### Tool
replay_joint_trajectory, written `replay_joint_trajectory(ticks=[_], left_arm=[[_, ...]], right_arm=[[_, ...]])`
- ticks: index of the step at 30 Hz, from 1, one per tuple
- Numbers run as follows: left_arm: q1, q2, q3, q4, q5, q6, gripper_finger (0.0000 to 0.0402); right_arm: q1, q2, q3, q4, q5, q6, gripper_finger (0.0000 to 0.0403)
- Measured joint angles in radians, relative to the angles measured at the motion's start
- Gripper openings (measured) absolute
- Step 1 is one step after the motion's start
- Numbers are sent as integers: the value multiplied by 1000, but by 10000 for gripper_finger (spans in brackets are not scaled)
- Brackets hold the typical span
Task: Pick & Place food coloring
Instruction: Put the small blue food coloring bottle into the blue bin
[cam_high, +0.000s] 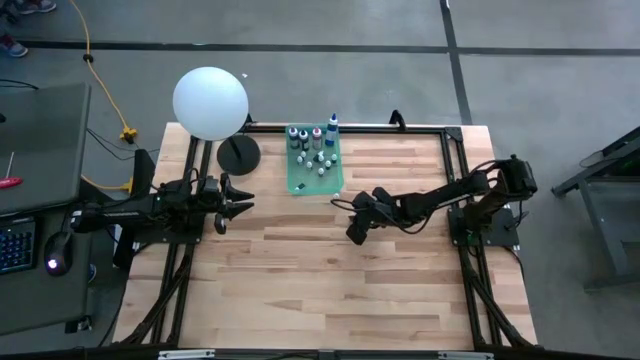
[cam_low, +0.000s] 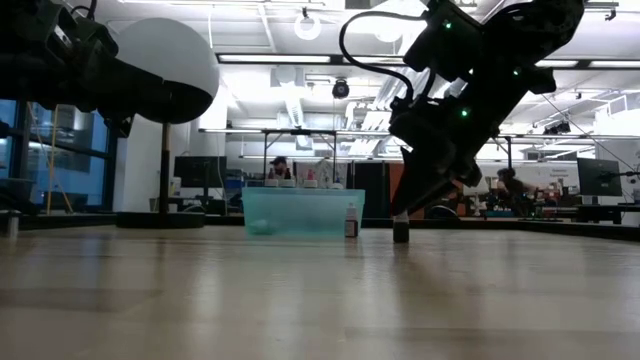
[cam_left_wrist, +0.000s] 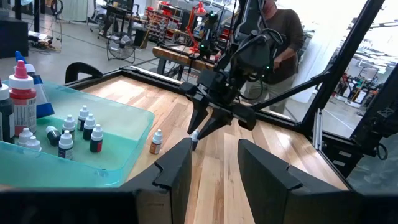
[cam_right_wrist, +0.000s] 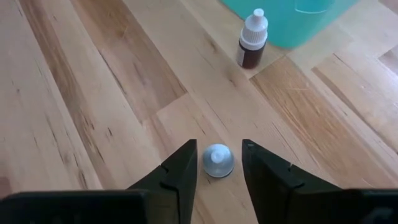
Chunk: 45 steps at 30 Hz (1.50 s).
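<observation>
A tiny food coloring bottle (cam_right_wrist: 217, 160) with a white cap stands upright on the wooden table. My right gripper (cam_right_wrist: 219, 145) slants down over it, open, with one finger on each side of the cap and a thin gap at both. In the low view the bottle (cam_low: 401, 232) shows dark, below that gripper (cam_low: 412, 205). A brown bottle (cam_right_wrist: 252, 40) stands on the table just outside the green tray (cam_high: 298, 185), which holds several more bottles (cam_high: 318, 150). My left gripper (cam_high: 240, 207) waits open at the table's left, pointing level.
A white ball lamp (cam_high: 210, 103) on a black round base (cam_high: 238, 154) stands at the far left, next to the tray. A black frame (cam_high: 400, 126) runs along the table's edges. Bare wood lies toward the near edge. A person (cam_left_wrist: 283, 37) stands beyond the table.
</observation>
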Motion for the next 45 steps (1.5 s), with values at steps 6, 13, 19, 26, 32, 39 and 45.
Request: replay_joint_trajectory(ticks=[6, 13, 19, 26, 32, 39, 45], left_arm=[[0, 0, 0, 0, 0, 0, 129], [0, 0, 0, 0, 0, 0, 129], [0, 0, 0, 0, 0, 0, 129], [0, 0, 0, 0, 0, 0, 129], [0, 0, 0, 0, 0, 0, 129], [0, 0, 0, 0, 0, 0, 129], [0, 0, 0, 0, 0, 0, 129]], right_arm=[[0, 0, 0, -7, -4, 0, 81], [0, 0, 1, -10, -8, 0, 48], [0, 0, 2, -11, -15, 8, 59], [0, -8, 3, -2, -62, 11, 44], [-2, -87, 2, -2, -40, 11, 47], [-39, -200, 66, -68, -35, -19, 45], [-106, -206, 284, -280, -40, -96, 46]])
